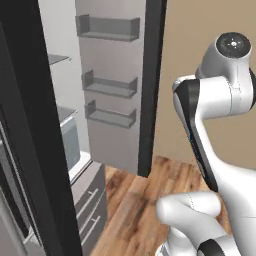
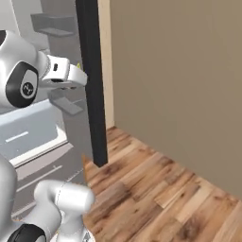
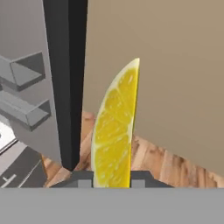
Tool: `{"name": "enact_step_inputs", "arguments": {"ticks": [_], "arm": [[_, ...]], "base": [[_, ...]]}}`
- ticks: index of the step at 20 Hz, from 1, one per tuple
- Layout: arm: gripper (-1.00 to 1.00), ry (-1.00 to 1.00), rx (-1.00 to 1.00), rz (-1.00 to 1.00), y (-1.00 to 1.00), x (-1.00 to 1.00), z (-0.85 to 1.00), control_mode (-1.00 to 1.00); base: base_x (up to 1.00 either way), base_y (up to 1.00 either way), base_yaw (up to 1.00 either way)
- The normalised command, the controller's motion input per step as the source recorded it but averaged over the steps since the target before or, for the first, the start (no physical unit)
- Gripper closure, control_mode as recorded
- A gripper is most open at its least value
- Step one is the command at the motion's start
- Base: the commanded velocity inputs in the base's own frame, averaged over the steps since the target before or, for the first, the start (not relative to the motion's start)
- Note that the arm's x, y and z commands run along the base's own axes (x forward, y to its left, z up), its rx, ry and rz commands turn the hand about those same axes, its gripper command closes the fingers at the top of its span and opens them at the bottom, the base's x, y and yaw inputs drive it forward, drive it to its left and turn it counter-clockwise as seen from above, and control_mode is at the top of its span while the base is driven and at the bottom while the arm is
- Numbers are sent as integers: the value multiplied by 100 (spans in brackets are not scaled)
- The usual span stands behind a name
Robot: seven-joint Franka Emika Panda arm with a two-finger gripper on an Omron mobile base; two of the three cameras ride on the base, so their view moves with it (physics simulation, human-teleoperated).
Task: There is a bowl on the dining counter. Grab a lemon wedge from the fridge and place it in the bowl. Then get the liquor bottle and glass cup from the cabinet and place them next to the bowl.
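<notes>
Lemon wedge (image 3: 114,131) (gripped) clear of fridge door (image 3: 65,83) edge

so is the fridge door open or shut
Open. The fridge door stands swung out, its shelves facing the camera, while the gripper holds the lemon wedge.

Even, flat rendered light with faint soft shadows, no glare, and slightly soft low-resolution edges throughout.
</notes>
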Motion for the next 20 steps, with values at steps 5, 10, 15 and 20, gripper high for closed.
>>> {"name": "enact_step_inputs", "arguments": {"ticks": [5,10,15,20], "arm": [[100,0,0,0,0,0,0,100],[100,0,0,0,0,0,0,100],[100,0,0,0,0,0,0,100],[100,0,0,0,0,0,0,100]], "base": [[-38,2,-69],[-29,0,-70],[-12,0,-71],[0,0,-71]]}}
